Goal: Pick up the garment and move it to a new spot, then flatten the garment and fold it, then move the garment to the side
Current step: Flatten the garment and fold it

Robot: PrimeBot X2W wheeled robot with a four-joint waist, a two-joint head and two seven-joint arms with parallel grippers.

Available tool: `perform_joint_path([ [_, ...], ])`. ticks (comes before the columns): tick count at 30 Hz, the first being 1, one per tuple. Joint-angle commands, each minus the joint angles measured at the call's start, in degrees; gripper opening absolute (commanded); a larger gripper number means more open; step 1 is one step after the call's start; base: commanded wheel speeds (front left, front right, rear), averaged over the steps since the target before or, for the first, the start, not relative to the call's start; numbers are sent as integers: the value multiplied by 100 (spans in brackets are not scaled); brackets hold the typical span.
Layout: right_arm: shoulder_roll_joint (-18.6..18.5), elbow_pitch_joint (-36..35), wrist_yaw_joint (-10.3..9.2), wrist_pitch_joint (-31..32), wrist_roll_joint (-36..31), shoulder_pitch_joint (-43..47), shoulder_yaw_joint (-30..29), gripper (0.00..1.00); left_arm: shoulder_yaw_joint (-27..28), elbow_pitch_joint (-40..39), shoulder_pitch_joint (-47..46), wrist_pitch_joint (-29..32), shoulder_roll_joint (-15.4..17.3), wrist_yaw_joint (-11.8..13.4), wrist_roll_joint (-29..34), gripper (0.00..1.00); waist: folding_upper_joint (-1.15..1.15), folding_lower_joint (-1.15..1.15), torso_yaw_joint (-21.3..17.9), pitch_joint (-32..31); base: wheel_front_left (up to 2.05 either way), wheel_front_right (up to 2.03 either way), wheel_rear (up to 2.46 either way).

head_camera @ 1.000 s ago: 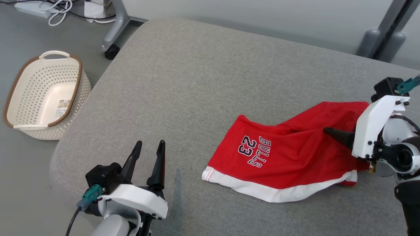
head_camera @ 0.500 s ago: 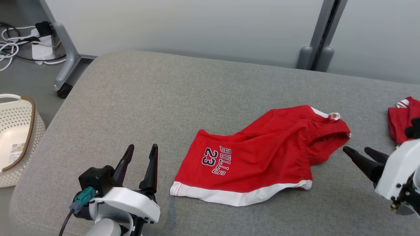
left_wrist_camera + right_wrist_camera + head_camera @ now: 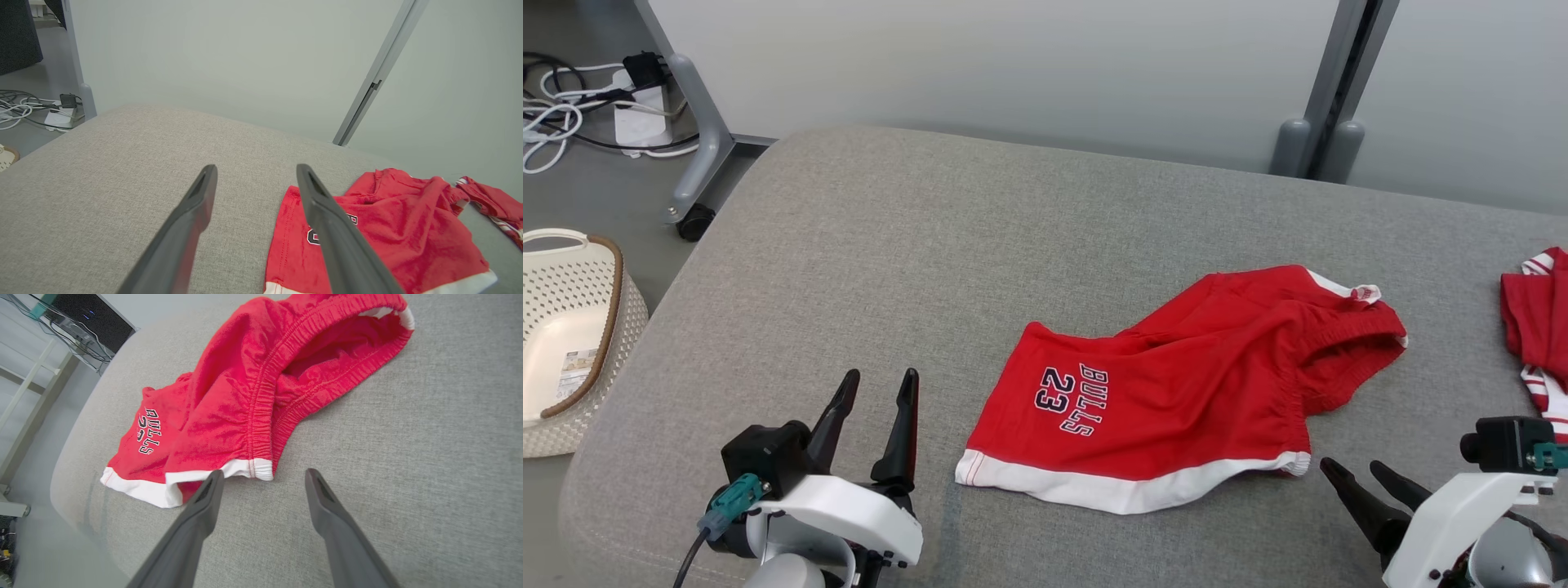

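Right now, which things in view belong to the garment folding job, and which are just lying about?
Job:
red BULLS 23 shorts with white hem
grey fabric cushion they lie on
left gripper and right gripper, both open

Lying about:
cream perforated plastic basket
striped red garment at the cushion's right edge
white cables
grey wheeled frame leg

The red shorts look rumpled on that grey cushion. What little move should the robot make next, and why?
Probably ease the right gripper forward onto the near waistband corner and close. The gripper is open and empty, the shorts lie bunched rather than flat, and that corner sits just past its fingertips, so pulling there would likely help spread them out.
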Motion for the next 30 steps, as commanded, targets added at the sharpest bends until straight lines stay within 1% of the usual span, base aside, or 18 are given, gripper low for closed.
perform_joint_path([
  [1, -87, 131, 3, -136, -65, -125, 59, 100, 12, -9, -42, -12, 46, -7, -9, 100, 0, 0, 34, 24, 0, 0, 0],
  [4, -120, 601, 3, -393, -57, -346, 225, 100, 2, 5, -74, -12, 49, -18, -9, 100, 0, 0, 98, 71, 0, 0, 0],
  [9, -114, 1388, 3, -472, 132, -751, 471, 100, -30, 33, -107, 4, 38, -26, -26, 100, 0, 0, 226, 126, 0, 0, 0],
  [15, -124, 1848, 3, -563, 338, -981, 791, 100, -27, 54, -112, 10, 57, 2, -43, 100, 0, 0, 365, 115, 0, 0, 0],
  [17, -157, 1897, 3, -596, 393, -1025, 855, 43, -29, 49, -103, 12, 62, 13, -51, 100, 0, 0, 388, 108, 0, 0, 0],
  [18, -169, 1922, 3, -613, 429, -1038, 886, 9, -29, 48, -94, 11, 67, 22, -53, 100, 0, 0, 393, 102, 0, 0, 0],
  [19, -184, 1935, 3, -619, 437, -1038, 911, 0, -26, 47, -83, 11, 72, 30, -58, 100, 0, 0, 393, 96, 0, 0, 0],
  [26, -342, 1753, 3, -640, 517, -989, 940, 0, -10, 37, -9, -4, 97, 61, -69, 100, 0, 0, 268, 26, 0, 0, 0],
  [30, -511, 1429, 3, -430, 580, -785, 890, 0, -10, 9, 63, 8, 129, 89, -76, 100, 0, 0, 79, -66, 0, 0, 0],
])
